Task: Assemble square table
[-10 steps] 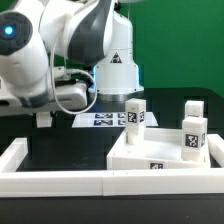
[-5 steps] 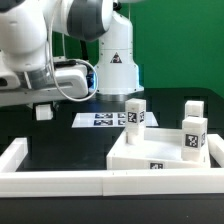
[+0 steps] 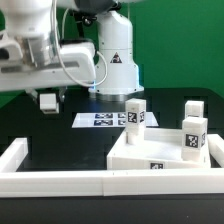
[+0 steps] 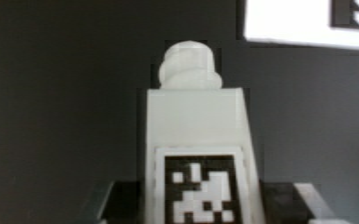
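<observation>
In the wrist view a white table leg with a black-and-white tag lies between my gripper's dark fingers, which are shut on its tagged end; its rounded tip points away over the black surface. The exterior view shows the gripper raised at the exterior view's left, well apart from the square tabletop slab. Three tagged legs stand upright on that slab: one at its back-left corner, one at the back right, one at the front right.
The marker board lies flat behind the slab, in front of the arm's base, and shows in a corner of the wrist view. A long white rail borders the black surface along the front and the exterior view's left.
The arm has lifted the gripper and its leg upward and slightly toward the exterior view's right. The slab and its three standing legs have not moved.
</observation>
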